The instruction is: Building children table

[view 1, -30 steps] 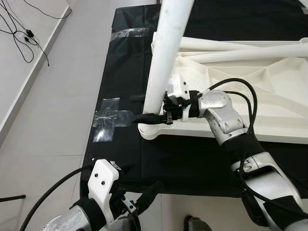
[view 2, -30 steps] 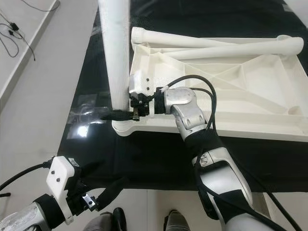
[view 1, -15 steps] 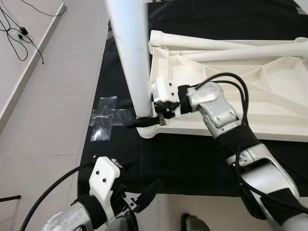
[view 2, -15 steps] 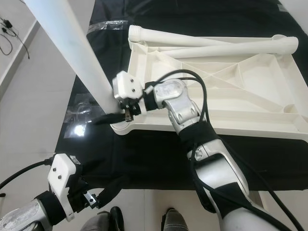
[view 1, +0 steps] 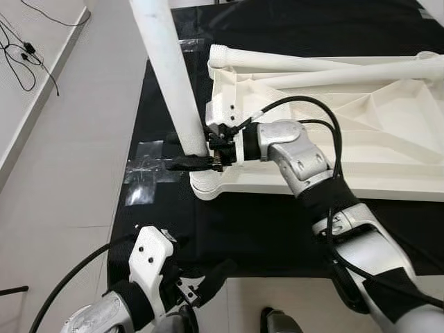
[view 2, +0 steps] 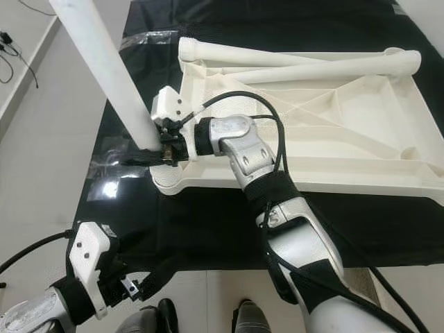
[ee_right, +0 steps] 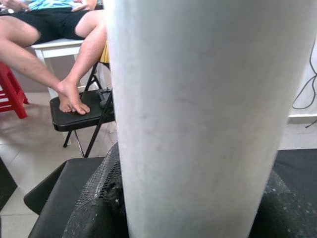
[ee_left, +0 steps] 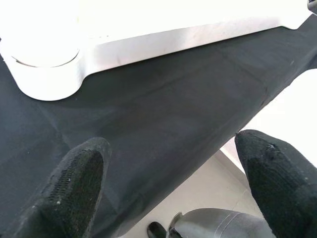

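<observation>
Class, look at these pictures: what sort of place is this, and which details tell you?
Probably a room in a home, used as an assembly spot: pale tiled floor, a black cloth mat under the upturned white plastic table top, and a person resting a foot on a black folding chair.

One tabletop point(view 2: 361, 132), three white legs point(view 1: 166, 76), two claws point(view 1: 191, 164).

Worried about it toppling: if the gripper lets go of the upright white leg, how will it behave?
The white leg is tall, leaning, and held low by the right gripper, so it may tip. Its round tube shape suggests it would roll on the black cloth. It looks stiff, probably light hollow plastic.
</observation>
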You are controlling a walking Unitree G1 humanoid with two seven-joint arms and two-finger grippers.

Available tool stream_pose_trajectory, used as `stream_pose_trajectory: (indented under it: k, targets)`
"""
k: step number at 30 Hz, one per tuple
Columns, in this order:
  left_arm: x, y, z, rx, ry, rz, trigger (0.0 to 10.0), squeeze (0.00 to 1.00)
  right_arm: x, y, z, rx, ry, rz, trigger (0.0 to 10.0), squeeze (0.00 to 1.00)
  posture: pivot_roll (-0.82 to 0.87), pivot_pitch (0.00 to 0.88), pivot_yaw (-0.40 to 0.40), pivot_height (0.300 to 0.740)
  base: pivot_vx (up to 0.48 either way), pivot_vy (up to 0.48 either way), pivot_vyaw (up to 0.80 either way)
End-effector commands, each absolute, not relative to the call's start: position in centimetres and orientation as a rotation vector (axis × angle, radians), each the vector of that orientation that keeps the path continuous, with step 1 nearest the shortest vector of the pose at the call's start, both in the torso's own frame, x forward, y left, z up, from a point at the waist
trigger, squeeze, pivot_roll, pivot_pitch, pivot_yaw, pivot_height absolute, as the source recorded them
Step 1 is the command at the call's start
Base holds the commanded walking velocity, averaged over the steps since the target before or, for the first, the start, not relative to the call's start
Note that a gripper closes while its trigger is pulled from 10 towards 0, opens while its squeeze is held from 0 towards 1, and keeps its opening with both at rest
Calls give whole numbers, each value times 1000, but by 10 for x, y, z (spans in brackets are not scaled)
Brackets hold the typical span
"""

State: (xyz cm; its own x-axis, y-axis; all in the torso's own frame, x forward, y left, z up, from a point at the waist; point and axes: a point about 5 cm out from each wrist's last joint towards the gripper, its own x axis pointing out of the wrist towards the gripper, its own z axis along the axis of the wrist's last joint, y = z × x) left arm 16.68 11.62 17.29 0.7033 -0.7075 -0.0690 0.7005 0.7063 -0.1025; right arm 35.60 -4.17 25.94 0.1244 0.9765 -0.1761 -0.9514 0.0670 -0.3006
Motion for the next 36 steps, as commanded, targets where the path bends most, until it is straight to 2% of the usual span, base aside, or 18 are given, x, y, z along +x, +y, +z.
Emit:
stream_pose_trajectory:
  k: [1, 5, 11, 16, 20, 21, 24, 25, 36]
  targets:
    - [164, 117, 169, -65, 135, -786, 10000, 0, 363, -56, 213, -371, 157, 1366, 10000, 0, -6, 336, 41, 740, 0, 0, 0]
    - [164, 117, 169, -66, 138, -790, 10000, 0, 367, -61, 199, -241, 231, 1236, 10000, 0, -7, 341, 45, 740, 0, 0, 0]
    - [164, 117, 169, -65, 138, -790, 10000, 0, 366, -61, 195, -197, 231, 1192, 10000, 0, -7, 342, 44, 740, 0, 0, 0]
    - [164, 118, 169, -63, 138, -788, 10000, 0, 358, -57, 179, -186, 153, 990, 10000, 0, -7, 343, 37, 740, 0, 0, 0]
    - [163, 119, 169, -61, 138, -787, 10000, 0, 314, -36, 170, -129, 39, 1039, 10000, 0, -12, 349, 48, 740, 0, 0, 0]
    - [163, 119, 169, -61, 138, -787, 10000, 0, 314, -36, 170, -129, 39, 1039, 10000, 0, -12, 349, 48, 740, 0, 0, 0]
    - [164, 119, 169, -61, 140, -789, 10000, 0, 291, -24, 178, -88, -82, 1179, 10000, 0, -15, 348, 54, 740, 0, 0, 0]
    - [165, 120, 168, -58, 145, -795, 10000, 0, 284, -20, 181, -173, -170, 1294, 10000, 0, -14, 341, 57, 740, 0, 0, 0]
    - [168, 119, 168, -49, 137, -790, 10000, 0, 298, -30, 206, -131, -235, 1350, 10000, 0, -8, 336, 45, 740, 0, 0, 0]
